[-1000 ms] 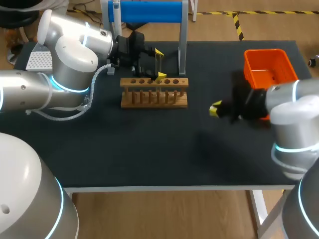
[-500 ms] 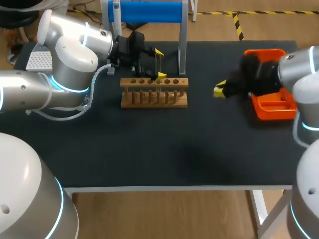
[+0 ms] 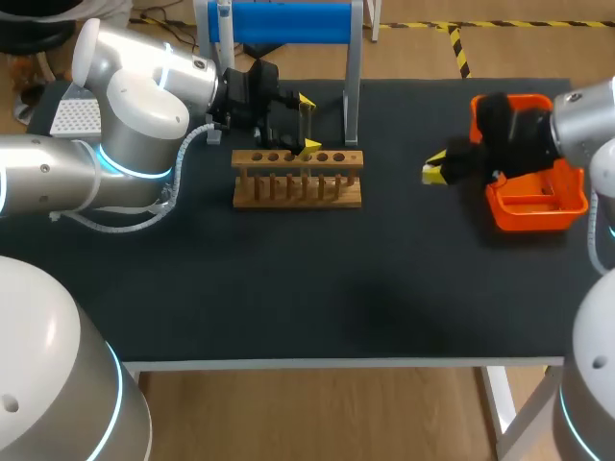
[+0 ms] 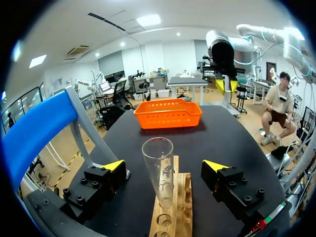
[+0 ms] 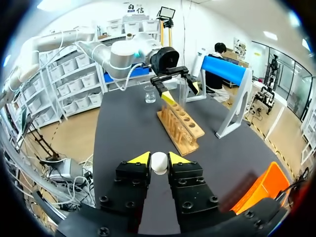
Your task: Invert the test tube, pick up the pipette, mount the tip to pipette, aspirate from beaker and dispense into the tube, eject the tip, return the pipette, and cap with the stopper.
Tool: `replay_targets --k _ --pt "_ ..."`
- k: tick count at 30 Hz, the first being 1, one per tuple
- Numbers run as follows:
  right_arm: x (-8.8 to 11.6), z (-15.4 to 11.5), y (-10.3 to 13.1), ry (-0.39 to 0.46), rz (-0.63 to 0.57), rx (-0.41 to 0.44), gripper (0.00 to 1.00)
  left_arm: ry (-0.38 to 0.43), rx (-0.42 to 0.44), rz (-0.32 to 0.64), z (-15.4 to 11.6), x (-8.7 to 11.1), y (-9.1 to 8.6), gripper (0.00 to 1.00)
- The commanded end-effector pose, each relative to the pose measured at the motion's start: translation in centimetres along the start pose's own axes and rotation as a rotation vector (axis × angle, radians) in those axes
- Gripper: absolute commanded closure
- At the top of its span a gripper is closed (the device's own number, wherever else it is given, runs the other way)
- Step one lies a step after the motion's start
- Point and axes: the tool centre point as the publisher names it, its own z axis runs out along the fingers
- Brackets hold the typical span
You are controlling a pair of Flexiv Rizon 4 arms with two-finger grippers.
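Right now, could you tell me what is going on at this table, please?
The left tool sits open around the test tube, which stands upright, mouth up, in the wooden rack. Its fingers are clear of the glass. The right tool is shut on the white stopper and is above the table beside the orange basket.

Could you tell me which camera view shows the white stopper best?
The right wrist view: the white stopper sits close up, gripped between the right pincer's fingers. In the head and left wrist views it is too small to make out.
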Motion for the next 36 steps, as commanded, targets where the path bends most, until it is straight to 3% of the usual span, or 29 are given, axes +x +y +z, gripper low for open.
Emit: replay_targets --k 1,7,12,18,24,36 --pt "-0.8 0.6 1.4 0.006 -0.023 0.001 1.0 -0.003 0.004 0.002 0.1 0.1 0.1 0.0" --pt "-3.2 3.5 6.1 0.031 -0.072 0.008 1.0 -0.003 0.004 0.002 0.1 0.1 0.1 0.0" --pt "-5.1 6.2 10.3 0.05 -0.08 0.062 1.0 -0.003 0.004 0.002 0.1 0.1 0.1 0.0" --pt "-6.7 9.2 13.6 0.059 -0.049 0.149 1.0 -0.003 0.004 0.002 0.1 0.1 0.1 0.0" --pt "-6.8 10.6 15.4 0.031 -0.053 0.151 1.0 -0.003 0.004 0.002 0.1 0.1 0.1 0.0" --pt "-6.8 10.6 15.4 0.031 -0.053 0.151 1.0 -0.003 0.004 0.002 0.1 0.1 0.1 0.0"
